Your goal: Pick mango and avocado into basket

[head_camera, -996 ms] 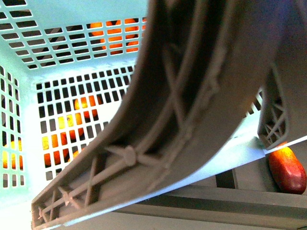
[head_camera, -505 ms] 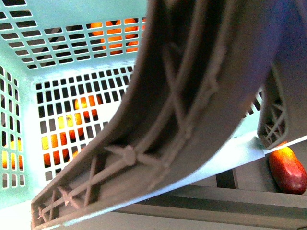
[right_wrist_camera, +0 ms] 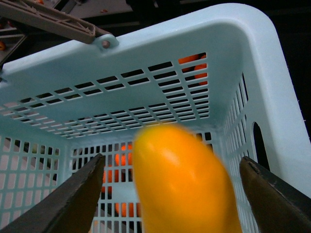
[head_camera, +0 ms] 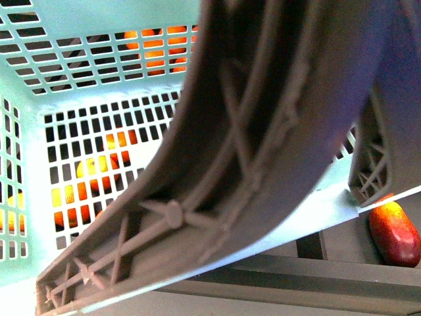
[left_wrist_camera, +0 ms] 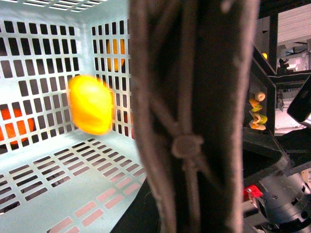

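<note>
The turquoise basket (right_wrist_camera: 146,63) fills all views. Its brown-grey ribbed handle (head_camera: 263,145) crosses the front view close up. In the left wrist view the handle (left_wrist_camera: 194,121) fills the middle, and my left gripper is shut on it, its fingers hidden. The mango (right_wrist_camera: 182,179) is a blurred yellow-orange fruit between the wide-open fingers (right_wrist_camera: 77,194) of my right gripper (right_wrist_camera: 175,194), over the basket's opening and touching neither finger. It also shows blurred inside the basket in the left wrist view (left_wrist_camera: 90,104). The avocado is out of view.
Orange fruit (head_camera: 154,39) shows through the basket's slots in the front view. A red-orange fruit (head_camera: 395,234) lies on a grey shelf at the lower right. Dark robot parts (left_wrist_camera: 286,199) and a small stand of coloured pieces (left_wrist_camera: 257,111) lie beyond the handle.
The basket and handle have shifted slightly in the front view. A yellow rounded shape now shows through the slots at lower left, where only scattered yellow and orange patches showed before.
</note>
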You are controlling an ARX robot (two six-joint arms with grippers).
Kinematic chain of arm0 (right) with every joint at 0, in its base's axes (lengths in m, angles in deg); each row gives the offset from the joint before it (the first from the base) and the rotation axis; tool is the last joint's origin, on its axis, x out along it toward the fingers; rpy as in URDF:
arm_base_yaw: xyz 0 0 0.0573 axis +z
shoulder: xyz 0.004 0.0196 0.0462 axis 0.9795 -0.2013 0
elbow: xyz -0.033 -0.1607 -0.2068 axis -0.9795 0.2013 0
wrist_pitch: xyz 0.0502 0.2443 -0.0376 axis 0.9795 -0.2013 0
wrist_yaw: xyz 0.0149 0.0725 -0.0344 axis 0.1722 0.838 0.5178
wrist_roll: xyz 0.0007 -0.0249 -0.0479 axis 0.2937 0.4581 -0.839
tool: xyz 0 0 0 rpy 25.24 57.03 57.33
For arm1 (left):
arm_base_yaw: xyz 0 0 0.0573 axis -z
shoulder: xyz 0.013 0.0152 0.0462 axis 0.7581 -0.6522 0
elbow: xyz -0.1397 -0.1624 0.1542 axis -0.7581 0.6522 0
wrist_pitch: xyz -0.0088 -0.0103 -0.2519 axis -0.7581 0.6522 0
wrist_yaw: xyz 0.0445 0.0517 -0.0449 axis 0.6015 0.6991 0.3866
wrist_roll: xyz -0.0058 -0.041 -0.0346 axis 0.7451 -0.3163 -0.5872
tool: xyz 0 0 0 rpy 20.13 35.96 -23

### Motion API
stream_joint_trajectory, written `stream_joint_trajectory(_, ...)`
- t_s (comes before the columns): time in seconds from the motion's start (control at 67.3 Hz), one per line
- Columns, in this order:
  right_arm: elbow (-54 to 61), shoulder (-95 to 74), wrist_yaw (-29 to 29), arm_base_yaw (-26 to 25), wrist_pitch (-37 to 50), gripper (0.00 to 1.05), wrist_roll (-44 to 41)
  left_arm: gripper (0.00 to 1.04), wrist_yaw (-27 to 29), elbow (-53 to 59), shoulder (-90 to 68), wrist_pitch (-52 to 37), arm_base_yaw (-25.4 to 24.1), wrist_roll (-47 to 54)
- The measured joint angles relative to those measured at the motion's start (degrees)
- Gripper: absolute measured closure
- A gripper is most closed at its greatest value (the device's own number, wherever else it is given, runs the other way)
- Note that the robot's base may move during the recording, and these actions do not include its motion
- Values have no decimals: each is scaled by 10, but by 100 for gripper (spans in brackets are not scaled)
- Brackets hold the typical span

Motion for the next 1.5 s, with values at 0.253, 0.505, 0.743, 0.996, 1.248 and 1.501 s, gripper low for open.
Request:
stream_joint_trajectory(0.253,3,32,-43,-39,5,9,21,100,0,0,-4,0,0,-3)
stream_joint_trajectory(0.505,133,75,-245,-58,235,37,-127,100,-5,0,-4,0,1,-2)
stream_joint_trajectory(0.743,238,153,-211,-103,268,70,-172,100,-3,-1,-4,0,1,-2)
stream_joint_trajectory(0.996,314,224,-173,-141,270,102,-183,100,-1,-1,-4,0,1,-2)
stream_joint_trajectory(1.248,366,296,-146,-171,250,103,-185,100,-2,-1,-4,0,1,-2)
stream_joint_trajectory(1.501,391,346,-132,-186,227,87,-186,100,-2,-1,-4,0,1,-2)
